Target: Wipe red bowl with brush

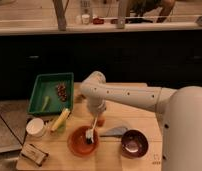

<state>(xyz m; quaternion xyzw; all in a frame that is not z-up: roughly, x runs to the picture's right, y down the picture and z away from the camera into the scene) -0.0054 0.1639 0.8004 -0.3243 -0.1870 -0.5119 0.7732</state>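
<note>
Gripper (98,117) above red bowl (84,141) on table (109,157) — clamped on brush (92,131) handle, bristles angled down onto bowl's inside for wiping. Maroon bowl (133,143) just beside, untouched.

orange-red bowl (76,144), pale-handled dark-bristled brush (91,131), white pincer (96,118) above bowl

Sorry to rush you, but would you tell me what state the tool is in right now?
Tool: above the red bowl, shut on the brush, whose bristle head is down inside the bowl.
</note>
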